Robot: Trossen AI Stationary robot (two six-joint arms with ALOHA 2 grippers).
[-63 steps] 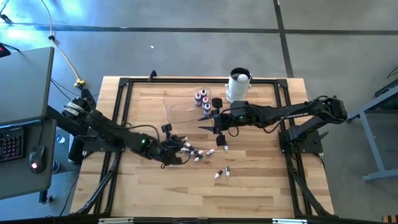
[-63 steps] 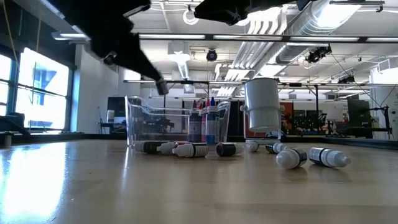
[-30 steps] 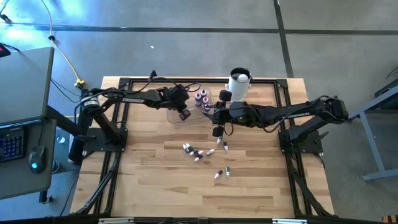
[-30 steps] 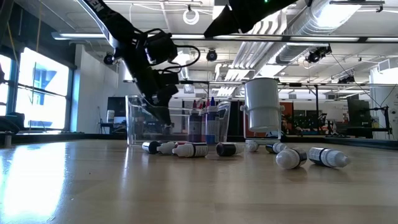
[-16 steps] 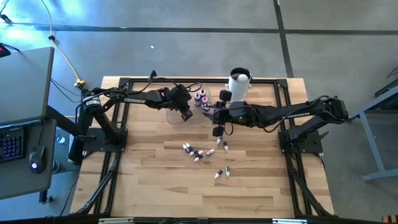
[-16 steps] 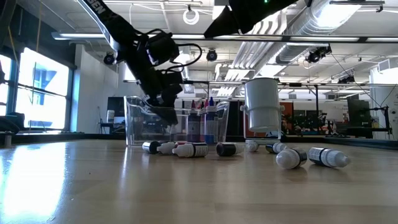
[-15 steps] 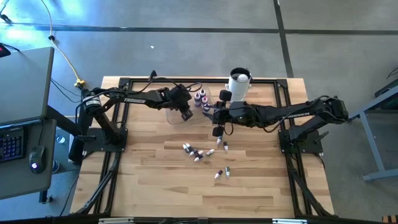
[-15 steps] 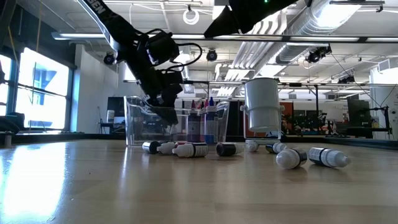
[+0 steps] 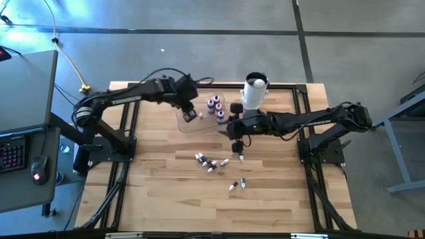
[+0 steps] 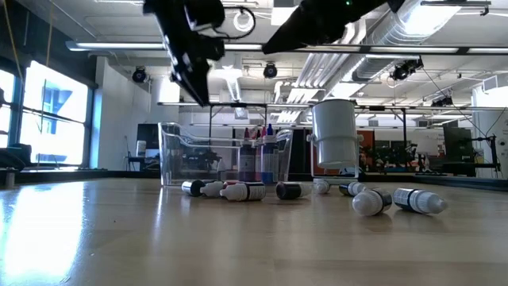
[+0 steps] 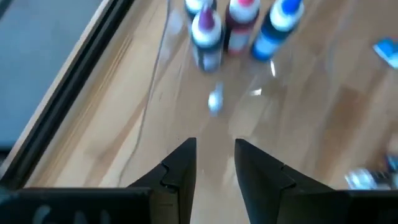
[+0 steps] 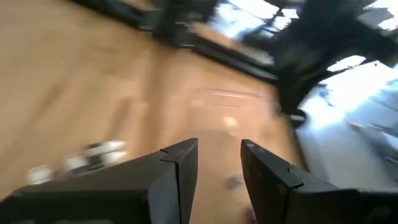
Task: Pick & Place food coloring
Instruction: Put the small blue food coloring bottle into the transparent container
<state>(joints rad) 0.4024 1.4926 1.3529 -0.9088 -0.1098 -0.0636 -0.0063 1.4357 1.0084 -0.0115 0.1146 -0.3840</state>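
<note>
So the tiny whitish food coloring bottles with dark and coloured parts are split into two lots. A few of them stand upright (image 9: 216, 106), caps up, inside a clear plastic bin (image 10: 171, 155) toward the back of the light wooden table (image 9: 159, 199). The left wrist view catches those standing bottles (image 11: 239, 25) too, with red, blue and dark contents, tops toward the camera.

The rest lie on their sides out on the wood in front of the bin. One loose cluster (image 9: 207, 162) sits about mid-table, long axes going every which way. A single bottle (image 9: 240, 158) lies just right of that cluster, and a pair (image 9: 238, 185) lies nearer the front edge, roughly parallel to each other. From the low view the lying ones (image 10: 238, 190) form a row along the table, mostly lengthwise across the picture, with two fatter-looking ones (image 10: 393, 200) nearest the camera.

A big white cylindrical container with a dark top (image 9: 254, 91) stands just right of the bin.

The left gripper (image 11: 211, 163) hangs over the bin's left part, fingers parted with a small gap and nothing between them. The right gripper (image 12: 217, 163) hovers above the table right of the bin, near the single bottle, fingers likewise slightly apart and empty.
</note>
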